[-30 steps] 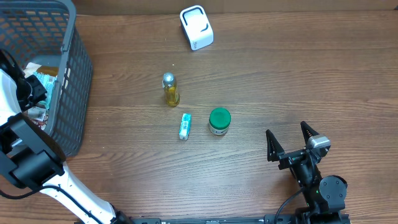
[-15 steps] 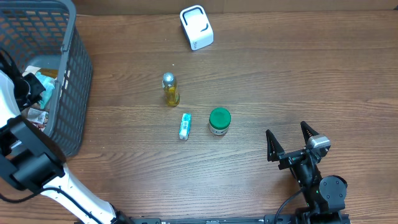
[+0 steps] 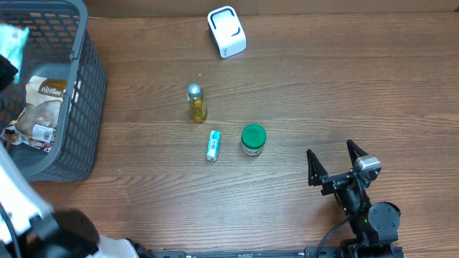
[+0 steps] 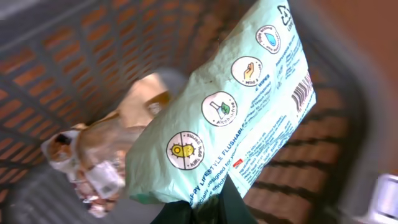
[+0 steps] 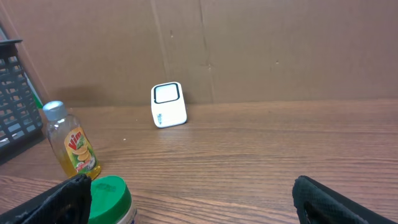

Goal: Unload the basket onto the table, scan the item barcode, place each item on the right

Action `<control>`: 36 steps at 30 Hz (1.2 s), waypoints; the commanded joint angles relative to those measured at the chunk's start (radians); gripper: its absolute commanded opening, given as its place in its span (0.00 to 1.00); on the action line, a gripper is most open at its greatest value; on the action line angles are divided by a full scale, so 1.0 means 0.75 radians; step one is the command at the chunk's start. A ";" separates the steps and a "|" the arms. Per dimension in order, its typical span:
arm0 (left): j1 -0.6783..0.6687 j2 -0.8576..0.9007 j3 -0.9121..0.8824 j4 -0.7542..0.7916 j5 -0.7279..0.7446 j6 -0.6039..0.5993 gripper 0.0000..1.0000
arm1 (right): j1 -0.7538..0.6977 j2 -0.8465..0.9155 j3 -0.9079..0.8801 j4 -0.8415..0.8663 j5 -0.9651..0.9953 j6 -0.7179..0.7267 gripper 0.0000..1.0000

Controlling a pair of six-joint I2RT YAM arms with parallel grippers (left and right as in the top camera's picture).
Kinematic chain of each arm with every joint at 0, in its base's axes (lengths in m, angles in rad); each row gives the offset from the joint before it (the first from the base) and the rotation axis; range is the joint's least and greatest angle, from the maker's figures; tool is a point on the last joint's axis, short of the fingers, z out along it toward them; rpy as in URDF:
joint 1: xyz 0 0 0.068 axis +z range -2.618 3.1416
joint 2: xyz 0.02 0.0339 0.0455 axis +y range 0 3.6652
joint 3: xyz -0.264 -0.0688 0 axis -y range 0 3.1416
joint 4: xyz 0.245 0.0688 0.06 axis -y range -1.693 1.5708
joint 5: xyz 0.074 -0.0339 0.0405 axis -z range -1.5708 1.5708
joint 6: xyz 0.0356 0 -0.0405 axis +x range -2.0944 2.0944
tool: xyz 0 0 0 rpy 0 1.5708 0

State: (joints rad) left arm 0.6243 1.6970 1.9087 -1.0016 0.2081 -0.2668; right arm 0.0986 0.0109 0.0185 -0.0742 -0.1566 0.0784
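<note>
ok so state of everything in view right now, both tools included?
left tool: shut on wipes pack
wipes pack: held over the basket, barcode facing the left wrist camera
right tool: open, empty
basket: upright, snack bag inside
yellow bottle: upright, capped
green-lid jar: upright, lid on
small tube: lying flat
scanner: standing, untouched
</note>
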 commanded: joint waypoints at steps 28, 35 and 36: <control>-0.483 -0.264 0.032 -0.613 0.182 -0.326 0.05 | -0.006 -0.011 -0.014 0.007 0.007 -0.001 1.00; -0.698 -0.264 0.032 -0.553 0.070 -0.404 0.05 | -0.006 -0.011 -0.014 0.006 0.007 -0.001 1.00; -0.713 -0.264 0.032 -0.545 0.064 -0.417 0.05 | -0.006 -0.011 -0.014 0.006 0.007 -0.001 1.00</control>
State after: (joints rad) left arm 0.1211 1.5055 1.9179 -1.4292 0.3202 -0.5259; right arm 0.0986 0.0109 0.0185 -0.0738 -0.1566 0.0784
